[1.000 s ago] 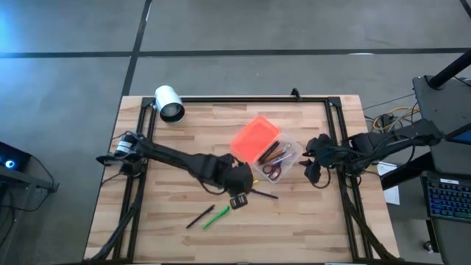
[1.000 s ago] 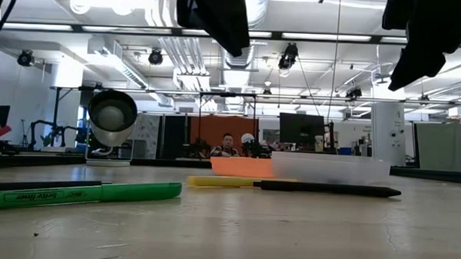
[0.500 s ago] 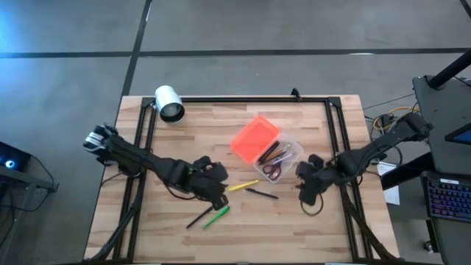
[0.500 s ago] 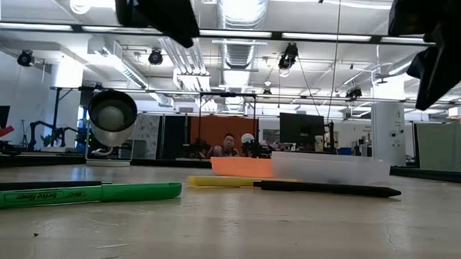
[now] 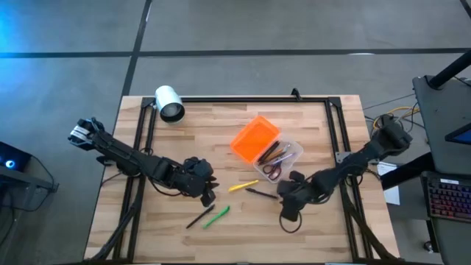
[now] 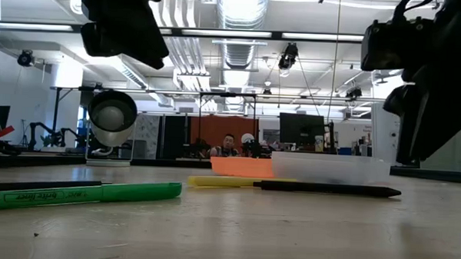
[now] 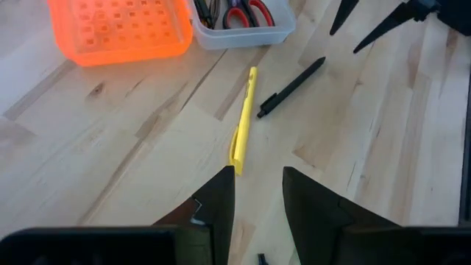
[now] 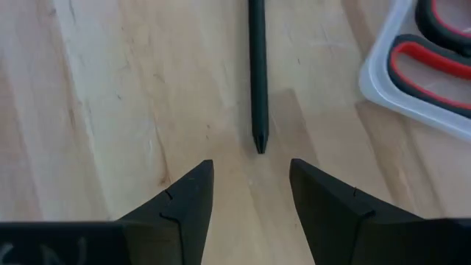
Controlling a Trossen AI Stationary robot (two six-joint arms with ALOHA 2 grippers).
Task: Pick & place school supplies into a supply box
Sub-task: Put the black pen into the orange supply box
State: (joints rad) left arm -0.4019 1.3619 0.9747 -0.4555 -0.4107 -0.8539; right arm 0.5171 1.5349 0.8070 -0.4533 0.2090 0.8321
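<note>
We look down on a wooden table (image 5: 309, 228) w/ two dark arms. The supply box (image 5: 288, 158), clear plastic, sits just right of centre; its orange lid (image 5: 255, 138) lies touching it at about 10 o'clock. Inside the box we see red-handled scissors (image 5: 272, 171) and several pens.

Four supplies lie loose on the wood. A yellow pen (image 5: 242, 185) and a black pen (image 5: 262, 193) rest just below the box, at about 7 o'clock from it. Further toward 7 o'clock lie a green marker (image 5: 216, 216) and another black pen (image 5: 199, 216), side by side.

The left gripper (image 5: 208, 195) hovers just left of the yellow pen, fingers (image 7: 221, 199) parted a little, holding nothing. The right gripper (image 5: 285, 208) hovers at 4 o'clock from the black pen; in its wrist view the pen tip (image 8: 259, 143) points into the gap between its spread, empty fingers (image 8: 188, 193).

A white cylinder (image 5: 169, 103) lies at the table's far-left corner, approx. 10 o'clock from the box.
</note>
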